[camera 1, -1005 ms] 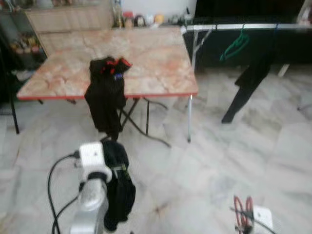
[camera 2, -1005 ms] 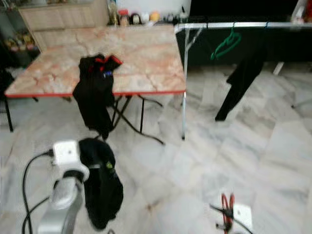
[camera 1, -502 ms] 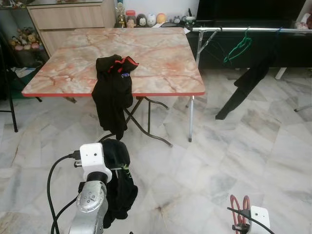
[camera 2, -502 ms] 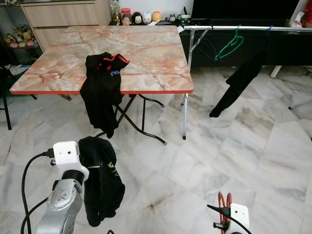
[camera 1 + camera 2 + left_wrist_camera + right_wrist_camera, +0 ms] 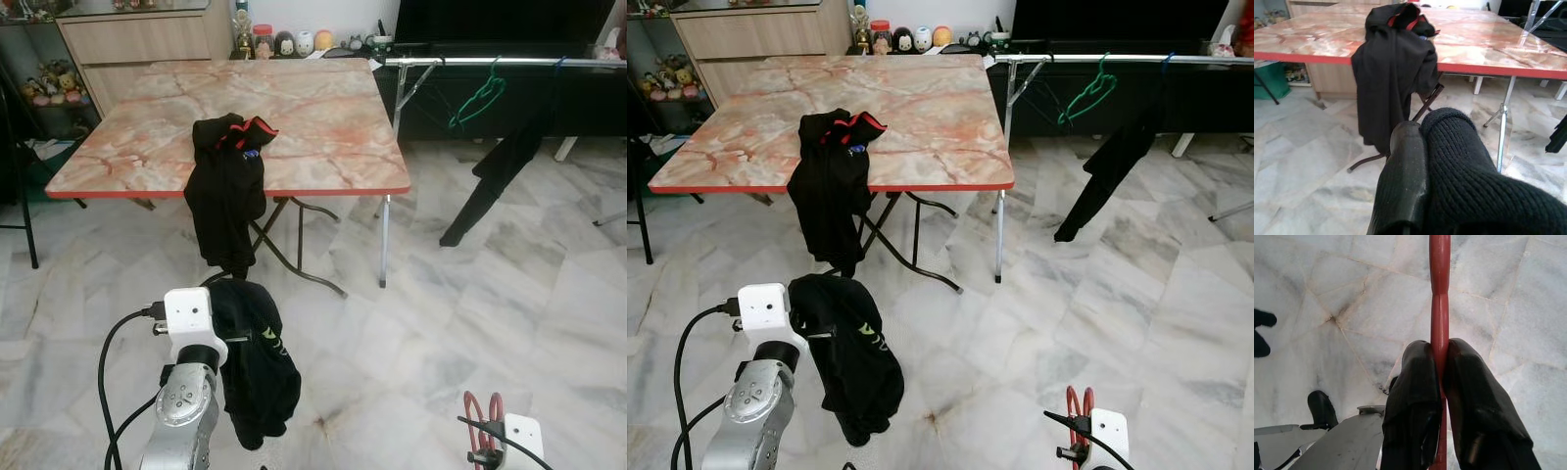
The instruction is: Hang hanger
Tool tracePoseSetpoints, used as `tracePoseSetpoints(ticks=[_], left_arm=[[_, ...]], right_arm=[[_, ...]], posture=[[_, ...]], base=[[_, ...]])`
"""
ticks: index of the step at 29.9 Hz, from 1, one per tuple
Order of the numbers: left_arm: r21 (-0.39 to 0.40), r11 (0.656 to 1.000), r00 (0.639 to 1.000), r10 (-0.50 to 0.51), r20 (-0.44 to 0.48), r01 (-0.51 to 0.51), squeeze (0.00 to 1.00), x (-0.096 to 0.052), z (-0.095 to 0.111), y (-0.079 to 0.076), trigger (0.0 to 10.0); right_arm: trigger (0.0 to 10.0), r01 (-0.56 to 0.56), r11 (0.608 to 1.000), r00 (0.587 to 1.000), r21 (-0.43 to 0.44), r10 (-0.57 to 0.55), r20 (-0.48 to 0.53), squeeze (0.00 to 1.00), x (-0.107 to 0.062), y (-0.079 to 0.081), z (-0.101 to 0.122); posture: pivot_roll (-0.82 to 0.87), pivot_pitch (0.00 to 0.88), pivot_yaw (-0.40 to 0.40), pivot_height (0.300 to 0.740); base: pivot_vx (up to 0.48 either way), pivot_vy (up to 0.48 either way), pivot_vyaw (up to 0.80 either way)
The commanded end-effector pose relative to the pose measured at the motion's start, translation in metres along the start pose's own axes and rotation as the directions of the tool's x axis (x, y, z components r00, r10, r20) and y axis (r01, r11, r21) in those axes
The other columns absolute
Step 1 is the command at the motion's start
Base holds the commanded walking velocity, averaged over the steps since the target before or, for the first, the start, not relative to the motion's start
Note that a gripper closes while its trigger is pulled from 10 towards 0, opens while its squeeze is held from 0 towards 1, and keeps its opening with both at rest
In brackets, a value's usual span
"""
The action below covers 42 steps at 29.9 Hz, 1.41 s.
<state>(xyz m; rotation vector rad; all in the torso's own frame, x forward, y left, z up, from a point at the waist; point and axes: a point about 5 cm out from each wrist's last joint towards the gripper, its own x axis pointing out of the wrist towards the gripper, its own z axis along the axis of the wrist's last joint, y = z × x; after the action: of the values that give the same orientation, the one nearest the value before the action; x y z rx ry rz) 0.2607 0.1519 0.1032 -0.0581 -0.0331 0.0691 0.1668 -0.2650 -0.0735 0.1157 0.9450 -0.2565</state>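
Right claw [image 5: 1439, 363] clamped on red hanger [image 5: 1440, 293]; left claw [image 5: 1422, 147] grips black garment [image 5: 257, 367] high over the floor.

- A lived-in home, likely a living room: pale marble-tile floor [image 5: 490, 323] across the lower frame.
- A folding table [image 5: 323, 127] with marble-pattern top and red edge at upper centre, a black jacket [image 5: 227, 191] draped over its front edge.
- A wooden cabinet [image 5: 147, 39] at upper left, small figurines and jars [image 5: 284, 41] along the back wall.
- A metal clothes rail [image 5: 509, 62] at upper right with a green hanger [image 5: 476, 90] and a dark garment [image 5: 495, 176].
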Motion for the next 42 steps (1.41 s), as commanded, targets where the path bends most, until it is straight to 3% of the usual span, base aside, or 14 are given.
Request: tracePoseSetpoints(ticks=[1,29,35,36,37,38,41,42], left_arm=[[-0.014,1.000,0.998,-0.006,0.057,0.007,0.00,0.002,0.013,-0.001,10.0],[-0.005,1.000,0.997,-0.015,0.079,0.015,0.00,0.005,0.021,-0.002,10.0],[0.005,0.999,0.981,-0.047,0.189,0.047,0.00,0.027,0.057,-0.001,10.0],[0.025,0.998,0.970,-0.069,0.235,0.065,0.00,0.039,0.073,-0.003,10.0],[0.025,0.998,0.970,-0.069,0.235,0.065,0.00,0.039,0.073,-0.003,10.0],[0.040,0.996,0.949,-0.094,0.301,0.086,0.00,0.052,0.097,-0.005,10.0],[0.050,0.993,0.923,-0.119,0.367,0.108,0.00,0.065,0.123,-0.009,10.0],[0.061,0.990,0.903,-0.144,0.405,0.131,0.00,0.076,0.141,-0.015,10.0]], right_arm=[[10.0,0.004,1.000,1.000,0.002,-0.004,0.011,0.00,0.000,-0.002,0.003],[10.0,-0.005,1.000,1.000,-0.005,0.005,0.006,0.00,0.000,-0.001,0.003],[10.0,-0.009,1.000,1.000,0.000,0.009,0.006,0.00,0.000,0.000,0.003],[10.0,-0.009,1.000,1.000,0.002,0.009,0.007,0.00,0.001,0.001,0.003],[10.0,-0.009,1.000,1.000,0.002,0.009,0.007,0.00,0.001,0.001,0.003],[10.0,-0.010,1.000,1.000,0.004,0.010,0.007,0.00,0.001,0.002,0.004],[10.0,-0.011,1.000,1.000,0.005,0.011,0.008,0.00,0.001,0.002,0.004],[10.0,-0.011,1.000,1.000,0.007,0.011,0.009,0.00,0.001,0.002,0.005]], posture=[[-0.05,0.000,0.010,0.740],[-0.05,0.000,0.010,0.740],[-0.05,0.000,0.014,0.740],[-0.05,0.000,0.013,0.740],[-0.05,0.000,0.013,0.740],[-0.05,0.000,0.012,0.740],[-0.05,0.000,0.013,0.740],[-0.05,0.000,0.015,0.740]], base=[[0.337,0.000,0.00],[0.349,0.000,0.00],[0.351,0.000,0.00],[0.352,0.000,0.00],[0.352,0.000,0.00],[0.352,0.000,0.00],[0.354,0.000,0.00],[0.356,0.000,0.00]])
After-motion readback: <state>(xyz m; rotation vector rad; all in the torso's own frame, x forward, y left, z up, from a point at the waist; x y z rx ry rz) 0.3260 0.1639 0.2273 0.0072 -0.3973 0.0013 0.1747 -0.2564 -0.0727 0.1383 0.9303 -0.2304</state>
